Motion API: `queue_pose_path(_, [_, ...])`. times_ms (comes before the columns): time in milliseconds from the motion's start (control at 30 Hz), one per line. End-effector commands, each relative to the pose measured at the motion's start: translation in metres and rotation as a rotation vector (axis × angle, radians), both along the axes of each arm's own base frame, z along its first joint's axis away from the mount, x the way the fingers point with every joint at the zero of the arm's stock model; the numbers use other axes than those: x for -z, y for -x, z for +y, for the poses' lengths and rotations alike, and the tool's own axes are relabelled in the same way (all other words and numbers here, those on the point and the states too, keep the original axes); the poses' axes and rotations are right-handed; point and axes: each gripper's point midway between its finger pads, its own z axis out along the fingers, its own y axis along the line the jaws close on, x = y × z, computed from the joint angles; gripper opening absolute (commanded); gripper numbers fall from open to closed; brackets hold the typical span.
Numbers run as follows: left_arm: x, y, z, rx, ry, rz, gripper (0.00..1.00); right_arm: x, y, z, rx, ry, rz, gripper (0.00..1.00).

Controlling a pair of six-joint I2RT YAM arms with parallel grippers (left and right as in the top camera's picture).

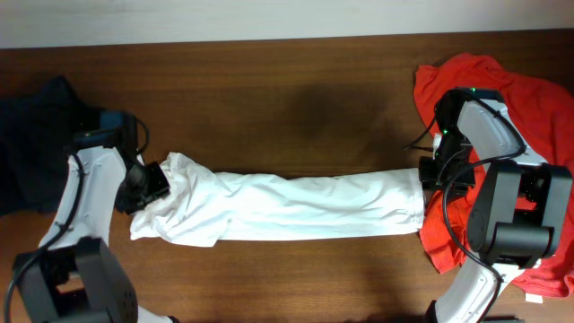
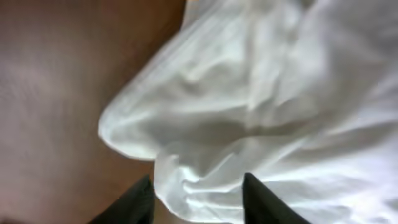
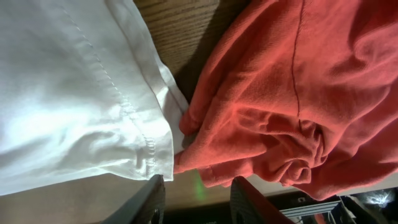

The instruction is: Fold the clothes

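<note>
One wooden table [image 1: 296, 99] carries everything. Three lots of clothes lie on it.

The largest is one white T-shirt [image 1: 296, 206], drawn out in a long, narrow band across the middle of the table from the left arm to the right arm. It is bunched and creased at its left end and flatter at its right end. There the right wrist view shows its stitched hem [image 3: 134, 124] lying on the wood.

Next is one red T-shirt [image 1: 529, 99], crumpled in a heap at the right edge of the table. It partly lies under the right arm, and its folds touch the white hem.

At the far left lies one dark navy heap [image 1: 31, 144]. How many garments are in it cannot be told.

Two arms stand at the near corners, one at each end of the white T-shirt.

The left gripper [image 1: 152, 184] sits at the bunched left end. Its two fingers [image 2: 261, 202] stand apart with a wad of white cloth between them. Whether they pinch that cloth cannot be told.

The right gripper [image 1: 433, 170] sits at the hem end. Its two fingers [image 3: 155, 196] are apart, just below the hem's corner. Whether they hold any cloth cannot be told.
</note>
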Motion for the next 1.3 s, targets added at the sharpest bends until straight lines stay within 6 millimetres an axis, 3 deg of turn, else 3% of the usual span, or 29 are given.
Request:
queue_pose_path(0, [0.002,-0.002,-0.001,0.113,0.012,0.004,0.52,-0.002,0.001,-0.002,0.005,0.011,-0.006,0.38])
queue_pose_path(100, [0.018,0.003,-0.021,0.240,0.137,0.045,0.53,-0.002,0.001,-0.002,0.005,0.011,-0.006,0.39])
queue_pose_path(233, [0.038,0.018,-0.025,0.245,0.182,0.153,0.52,-0.002,0.001,-0.002,0.005,0.011,-0.006,0.39])
queue_pose_path(367, [0.053,0.031,-0.035,0.244,0.245,0.208,0.35,-0.002,0.001,-0.002,0.005,0.011,-0.006,0.39])
queue_pose_path(567, [0.062,0.036,-0.049,0.336,0.238,0.221,0.32,-0.002,0.001,-0.002,0.005,0.011,-0.005,0.39])
queue_pose_path(700, [0.063,0.038,-0.047,0.333,0.218,0.234,0.01,-0.002,0.001,-0.002,0.005,0.011,-0.006,0.39])
queue_pose_path(767, [0.059,0.046,-0.033,0.260,0.133,0.289,0.01,-0.002,0.001,-0.002,0.005,0.011,-0.006,0.39])
queue_pose_path(833, [0.042,0.058,-0.019,0.145,0.037,0.347,0.01,-0.002,0.001,-0.002,0.005,0.011,-0.006,0.39])
queue_pose_path(967, [0.015,0.080,-0.024,0.026,0.040,0.384,0.01,-0.002,0.001,-0.002,0.005,0.011,-0.006,0.39])
queue_pose_path(1067, [0.013,0.076,-0.023,0.026,0.037,0.355,0.02,-0.002,0.001,-0.002,0.005,0.011,-0.006,0.39])
queue_pose_path(1100, [0.014,0.074,-0.024,0.026,0.038,0.344,0.04,-0.002,0.001,-0.002,0.005,0.011,-0.006,0.39])
queue_pose_path(1133, [0.015,0.070,-0.025,0.025,0.045,0.329,0.30,-0.002,0.001,-0.002,0.005,0.011,-0.006,0.39])
queue_pose_path(1267, [0.012,0.077,-0.015,0.026,-0.014,0.359,0.37,-0.002,0.000,-0.002,0.005,0.012,-0.009,0.39])
